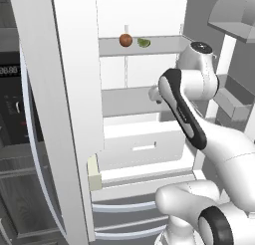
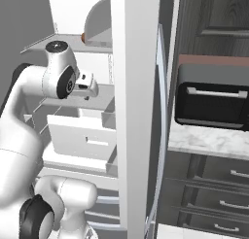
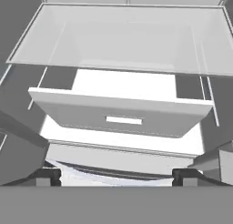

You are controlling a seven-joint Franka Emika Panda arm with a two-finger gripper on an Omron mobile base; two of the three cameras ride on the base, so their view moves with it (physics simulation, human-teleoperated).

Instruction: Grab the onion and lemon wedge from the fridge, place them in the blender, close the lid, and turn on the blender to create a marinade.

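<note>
Inside the open fridge [image 1: 74,89], my hand [image 3: 116,175] hangs wide and empty over a pulled-out drawer [image 3: 123,120], aimed too low: the onion [image 1: 125,40] and lemon wedge [image 1: 144,42] sit side by side on the shelf [image 1: 164,46] above.
</note>
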